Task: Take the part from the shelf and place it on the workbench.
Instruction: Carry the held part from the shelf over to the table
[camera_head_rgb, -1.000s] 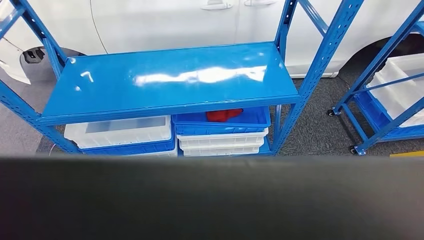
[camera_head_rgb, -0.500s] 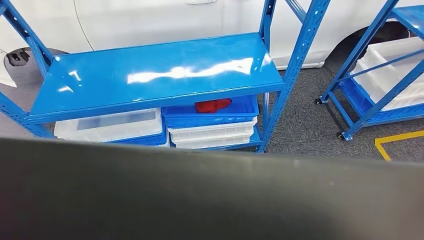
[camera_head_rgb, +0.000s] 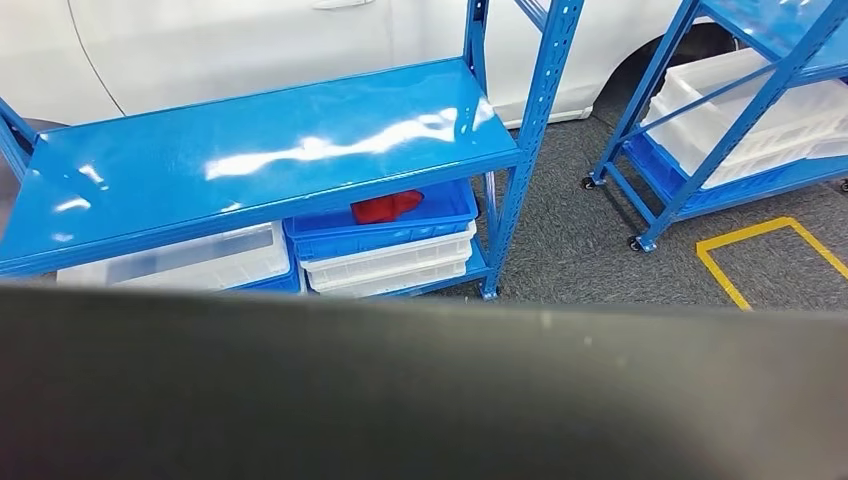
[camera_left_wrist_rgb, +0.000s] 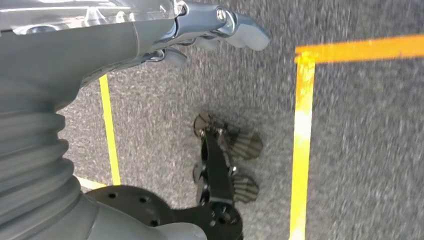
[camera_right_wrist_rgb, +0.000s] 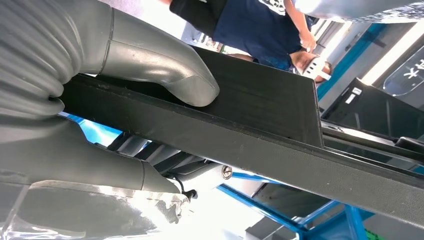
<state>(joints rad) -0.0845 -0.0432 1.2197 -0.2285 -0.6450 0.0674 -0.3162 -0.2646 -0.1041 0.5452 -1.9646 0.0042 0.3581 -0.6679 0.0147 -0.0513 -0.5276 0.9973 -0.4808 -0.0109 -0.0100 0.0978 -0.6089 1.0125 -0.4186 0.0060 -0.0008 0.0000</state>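
Now: right hand (camera_right_wrist_rgb: 150, 75) grips black part (camera_right_wrist_rgb: 260, 120), left hand (camera_left_wrist_rgb: 150, 35) empty

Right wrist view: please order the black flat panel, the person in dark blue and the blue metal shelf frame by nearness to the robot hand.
1. Black flat panel: gripped by the right robot hand.
2-3. Person in dark blue, beyond the panel's far edge, and blue metal shelf frame: too close to call.
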